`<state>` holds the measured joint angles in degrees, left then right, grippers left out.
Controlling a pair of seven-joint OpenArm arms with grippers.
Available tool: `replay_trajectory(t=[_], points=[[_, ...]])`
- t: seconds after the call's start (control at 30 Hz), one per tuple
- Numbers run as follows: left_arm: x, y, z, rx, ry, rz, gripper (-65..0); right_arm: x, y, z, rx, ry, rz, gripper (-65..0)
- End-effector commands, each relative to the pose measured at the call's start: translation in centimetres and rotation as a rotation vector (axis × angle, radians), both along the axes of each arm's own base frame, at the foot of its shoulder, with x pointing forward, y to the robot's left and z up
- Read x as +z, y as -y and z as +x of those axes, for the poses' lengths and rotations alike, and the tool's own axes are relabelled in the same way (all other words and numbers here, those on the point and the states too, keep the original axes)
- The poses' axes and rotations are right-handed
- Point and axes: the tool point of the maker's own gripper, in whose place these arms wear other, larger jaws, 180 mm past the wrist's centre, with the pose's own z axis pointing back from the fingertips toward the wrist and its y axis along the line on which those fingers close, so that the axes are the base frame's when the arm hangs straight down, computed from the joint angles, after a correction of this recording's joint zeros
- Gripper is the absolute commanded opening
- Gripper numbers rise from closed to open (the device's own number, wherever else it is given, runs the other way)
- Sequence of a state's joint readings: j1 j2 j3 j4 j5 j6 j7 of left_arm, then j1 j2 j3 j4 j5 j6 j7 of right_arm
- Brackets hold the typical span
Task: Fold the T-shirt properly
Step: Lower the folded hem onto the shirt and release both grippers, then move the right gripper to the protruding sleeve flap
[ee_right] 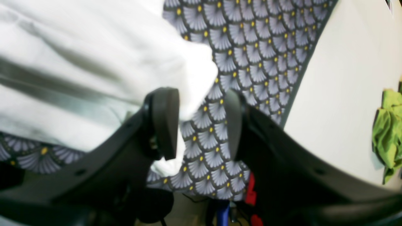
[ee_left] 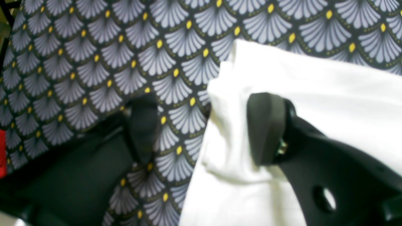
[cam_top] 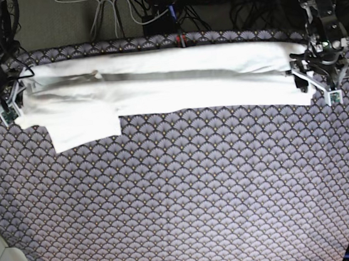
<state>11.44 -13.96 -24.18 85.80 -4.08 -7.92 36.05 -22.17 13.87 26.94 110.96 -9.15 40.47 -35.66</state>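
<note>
Left wrist: left gripper (ee_left: 204, 128) jaws apart, nothing clamped; 1 pad over the white T-shirt (ee_left: 314, 94), the other over the fan-patterned cloth (ee_left: 94, 62).

Right wrist: right gripper (ee_right: 201, 122) jaws apart, holding nothing; T-shirt (ee_right: 78, 62) edge just behind the left pad, patterned cloth (ee_right: 251, 47) between the pads. Green rag (ee_right: 388, 131) off on a pale surface (ee_right: 345, 78).

Base: T-shirt (cam_top: 169, 84) lies as a long folded strip along the far edge of the tabletop (cam_top: 182, 199), 1 sleeve sticking out toward the camera. Right gripper (cam_top: 2, 103) at 1 end, left gripper (cam_top: 320, 82) at the other.
</note>
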Motion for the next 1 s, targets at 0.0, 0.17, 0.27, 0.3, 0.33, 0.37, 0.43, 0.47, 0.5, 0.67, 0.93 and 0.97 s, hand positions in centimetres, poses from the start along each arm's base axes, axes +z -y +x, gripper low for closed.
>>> replay_trajectory(t=[0.0, 0.17, 0.27, 0.3, 0.33, 0.37, 0.43, 0.47, 0.5, 0.67, 0.93, 0.97], points=[[1.2, -0.5, 0.9, -0.002, 0.041, 0.02, -21.0, 1.1, 0.2, 0.7, 0.009, 0.034, -0.018, -39.1], [1.3, -0.5, 0.9, -0.003, 0.044, 0.021, -21.0, 1.0, 0.6, 0.4, -0.001, 0.02, -0.025, -39.1], [1.5, -0.5, 1.0, -0.005, 0.049, 0.023, -20.9, 1.0, 0.5, 0.5, -0.001, 0.023, -0.025, -39.1], [1.5, -0.5, 1.0, -0.005, 0.048, 0.023, -20.9, 1.2, 0.5, 0.8, -0.001, 0.029, -0.025, -39.0], [1.5, -0.5, 1.0, -0.005, 0.048, 0.023, -20.8, 1.4, 0.3, 1.2, 0.005, 0.041, -0.023, -38.9], [1.5, -0.5, 1.0, -0.005, 0.048, 0.023, -20.8, 1.8, 0.1, 1.9, 0.009, 0.058, -0.022, -38.9], [1.4, -0.5, 1.0, -0.004, 0.046, 0.022, -20.8, 2.2, -0.4, 3.1, 0.016, 0.067, -0.021, -38.3], [1.4, -0.5, 1.0, -0.004, 0.046, 0.022, -20.8, 2.3, -0.7, 3.7, 0.017, 0.061, -0.026, -38.2], [1.4, -0.5, 1.0, -0.004, 0.046, 0.022, -20.8, 2.6, -1.0, 4.6, 0.015, 0.061, -0.033, -38.2], [1.5, -0.5, 0.9, -0.005, 0.046, 0.023, -20.8, 4.1, -3.0, 8.4, 0.024, 0.057, -0.048, -38.1], [1.3, -0.4, 0.8, -0.005, 0.041, 0.024, -20.8, 1.3, -5.1, 12.3, -0.034, -0.034, 0.075, -37.2], [1.3, -0.4, 0.8, -0.005, 0.041, 0.024, -20.8, 0.5, -5.1, 12.4, -0.038, -0.057, 0.088, -37.2]])
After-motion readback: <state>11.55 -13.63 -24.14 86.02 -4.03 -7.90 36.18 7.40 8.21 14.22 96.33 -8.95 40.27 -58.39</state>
